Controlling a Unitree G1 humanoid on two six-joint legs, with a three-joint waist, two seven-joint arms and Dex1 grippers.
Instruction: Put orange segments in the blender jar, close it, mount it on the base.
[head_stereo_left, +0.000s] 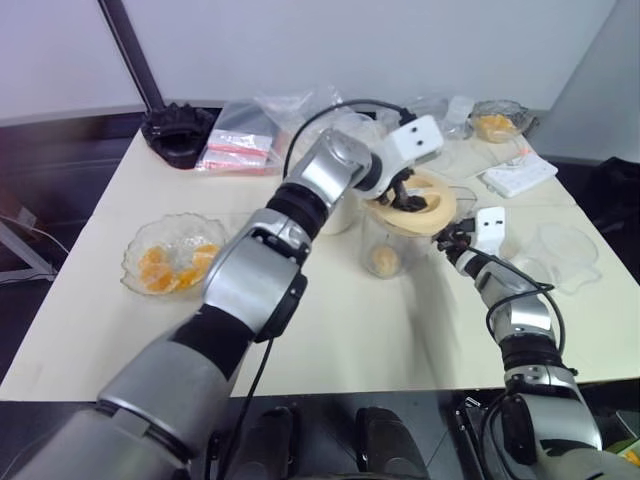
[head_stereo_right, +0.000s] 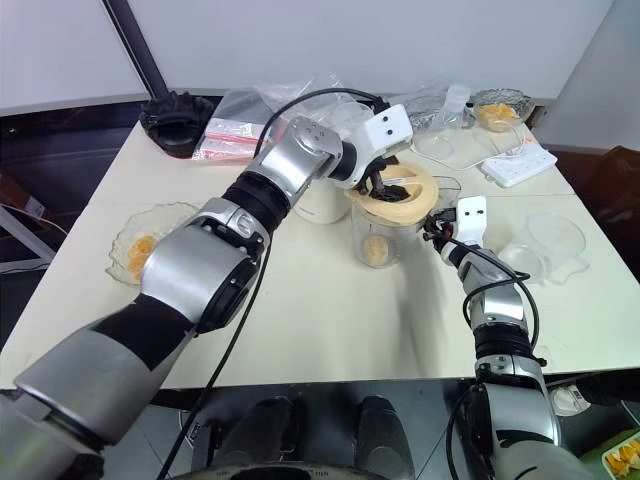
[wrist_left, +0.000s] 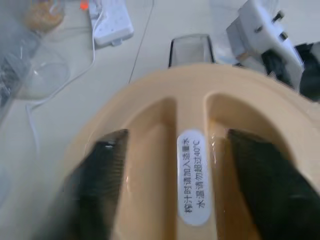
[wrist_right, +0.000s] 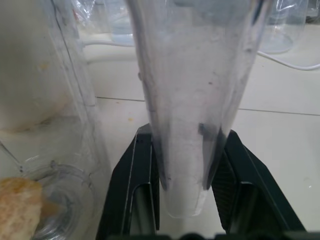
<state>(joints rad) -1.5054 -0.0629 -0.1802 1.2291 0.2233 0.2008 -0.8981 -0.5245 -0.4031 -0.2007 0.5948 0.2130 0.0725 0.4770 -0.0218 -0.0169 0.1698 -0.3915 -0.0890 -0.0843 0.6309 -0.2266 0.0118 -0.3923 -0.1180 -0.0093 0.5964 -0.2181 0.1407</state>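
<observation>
Jar: blender jar directly under left gripper, lid on top.
Left fingers: spread in the lid's recesses.
Right gripper: clamps jar's handle.

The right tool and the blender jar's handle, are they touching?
Touching. In the right wrist view, the right tool's two black fingers press against both sides of the blender jar's clear handle, with no gap.

Head cams overlook table; wrist cams close-up.

White power strip, glass bowl, plastic bags.
</observation>
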